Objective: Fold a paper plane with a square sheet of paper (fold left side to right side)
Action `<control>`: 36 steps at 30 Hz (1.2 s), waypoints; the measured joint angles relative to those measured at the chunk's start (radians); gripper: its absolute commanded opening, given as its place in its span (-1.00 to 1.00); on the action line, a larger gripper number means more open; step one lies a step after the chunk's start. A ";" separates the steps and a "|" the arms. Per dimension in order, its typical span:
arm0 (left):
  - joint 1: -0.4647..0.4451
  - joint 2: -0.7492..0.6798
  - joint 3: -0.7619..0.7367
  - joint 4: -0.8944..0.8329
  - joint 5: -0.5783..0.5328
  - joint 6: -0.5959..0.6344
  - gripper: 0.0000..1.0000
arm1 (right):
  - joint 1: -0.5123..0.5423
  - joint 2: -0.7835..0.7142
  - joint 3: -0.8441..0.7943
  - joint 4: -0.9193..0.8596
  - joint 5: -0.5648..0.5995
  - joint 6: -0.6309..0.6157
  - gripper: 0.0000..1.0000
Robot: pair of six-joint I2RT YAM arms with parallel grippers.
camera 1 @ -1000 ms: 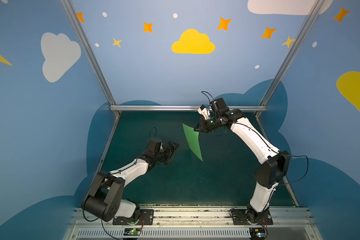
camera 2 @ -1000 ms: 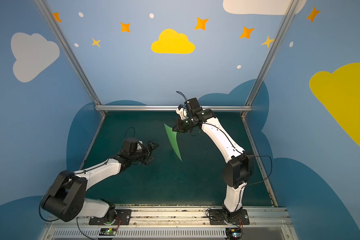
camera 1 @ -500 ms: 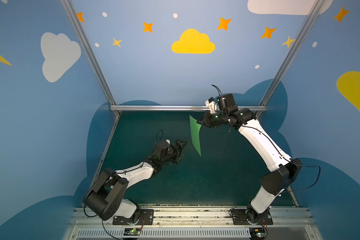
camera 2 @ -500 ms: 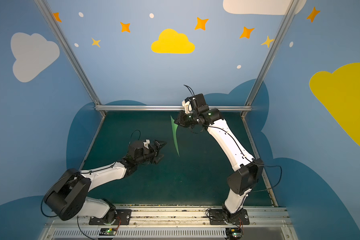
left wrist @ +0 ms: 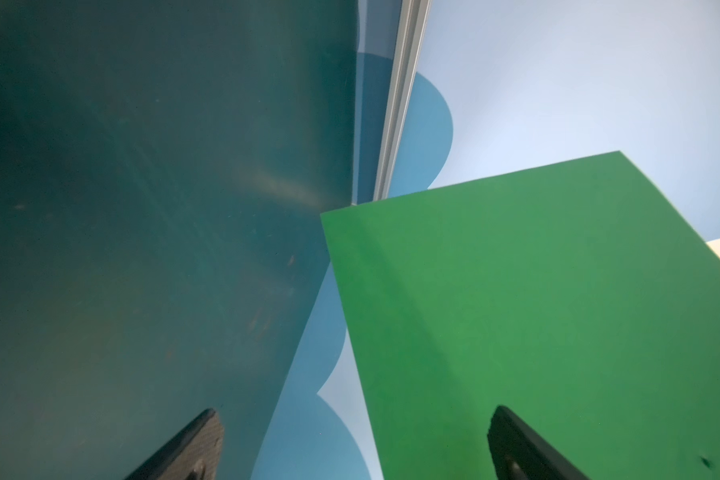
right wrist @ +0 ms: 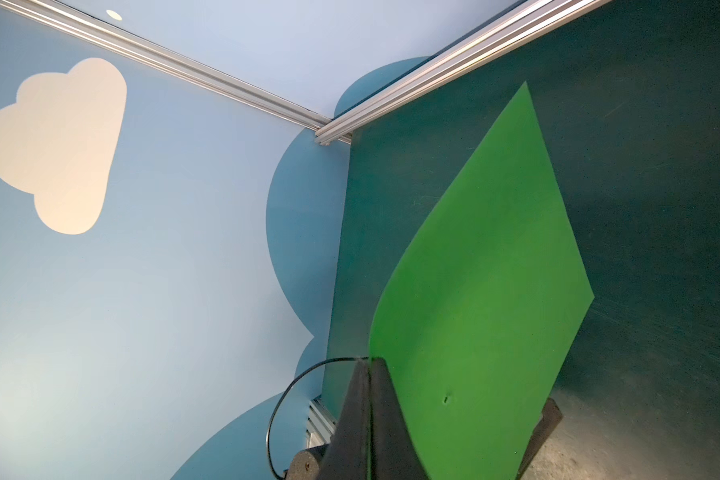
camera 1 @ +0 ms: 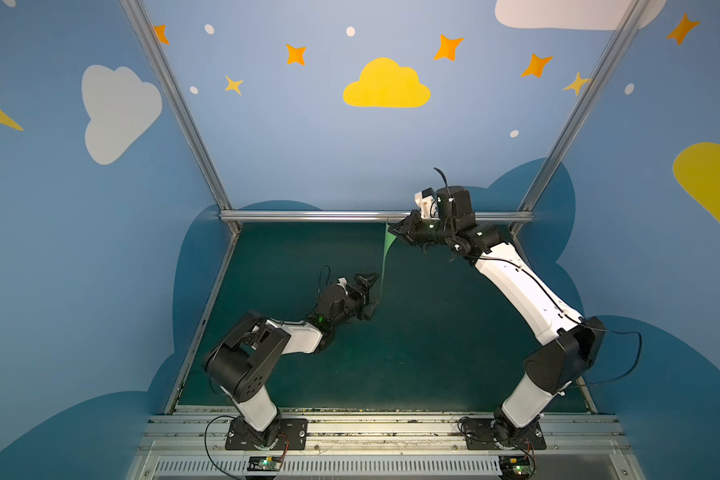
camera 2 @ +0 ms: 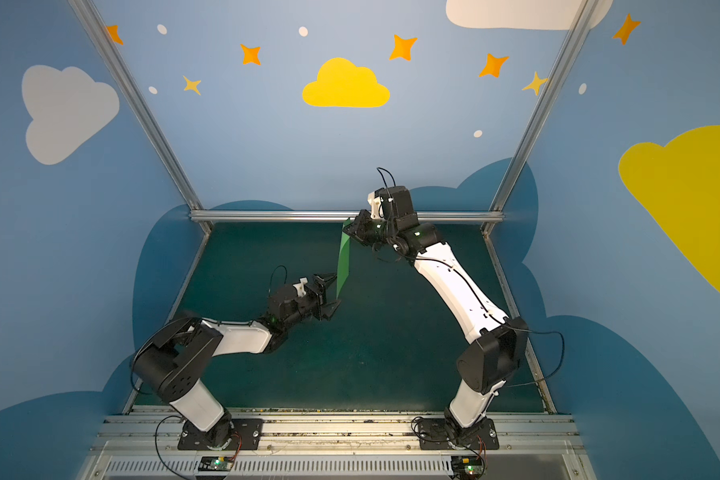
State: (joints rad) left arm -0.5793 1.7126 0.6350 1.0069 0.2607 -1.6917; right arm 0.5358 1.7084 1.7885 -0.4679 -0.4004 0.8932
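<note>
The square sheet of paper (camera 2: 344, 262), bright green and flat, hangs upright in the air near the back rail; it is nearly edge-on as a thin strip (camera 1: 386, 257) in a top view. My right gripper (camera 1: 395, 230) (camera 2: 348, 228) is shut on its upper corner, and the right wrist view shows the closed jaws (right wrist: 370, 361) pinching the sheet's (right wrist: 483, 270) edge. My left gripper (camera 1: 373, 291) (camera 2: 333, 293) stands open beside the sheet's lower end. In the left wrist view the sheet (left wrist: 537, 311) fills the space behind one finger of the open gripper (left wrist: 355, 411). No folded paper plane is in view.
The dark teal mat (camera 1: 412, 353) covers the table under both arms. An aluminium rail (camera 1: 308, 216) runs along the back edge close behind the right gripper. Slanted frame posts (camera 1: 208, 299) and blue walls close in both sides.
The right gripper carried the sheet rightward and back toward the rail, turning it nearly edge-on to the top views. The left arm reached forward to the sheet's lower end, still open.
</note>
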 measured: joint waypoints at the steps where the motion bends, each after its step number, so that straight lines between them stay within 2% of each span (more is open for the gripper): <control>1: -0.002 0.023 0.009 0.032 -0.006 -0.019 1.00 | 0.000 0.000 -0.006 0.015 0.000 0.009 -1.00; 8: -0.011 0.167 0.100 0.229 -0.047 -0.126 1.00 | -0.006 -0.021 -0.063 0.077 0.000 0.034 -1.00; 12: -0.013 0.201 0.121 0.288 -0.066 -0.159 0.97 | -0.031 -0.070 -0.148 0.108 -0.003 0.041 -1.00; 20: -0.013 0.202 0.121 0.314 -0.077 -0.170 0.60 | -0.119 -0.159 -0.291 0.149 -0.003 0.050 -1.00; 23: -0.013 0.202 0.120 0.314 -0.082 -0.166 0.41 | -0.140 -0.174 -0.316 0.158 -0.004 0.050 -1.00; 27: -0.013 0.202 0.120 0.314 -0.084 -0.161 0.03 | -0.153 -0.187 -0.339 0.169 -0.008 0.050 -1.00; 34: -0.012 0.203 0.119 0.305 -0.082 -0.144 -0.91 | -0.170 -0.229 -0.414 0.191 -0.023 0.048 -1.00; 36: -0.009 0.203 0.119 0.294 -0.076 -0.136 -0.93 | -0.174 -0.257 -0.461 0.202 -0.028 0.043 -1.00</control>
State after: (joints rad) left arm -0.5884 1.9152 0.7544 1.3006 0.1852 -1.8278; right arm 0.3614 1.4517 1.3277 -0.2661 -0.4286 0.9363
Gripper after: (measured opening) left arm 0.047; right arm 0.047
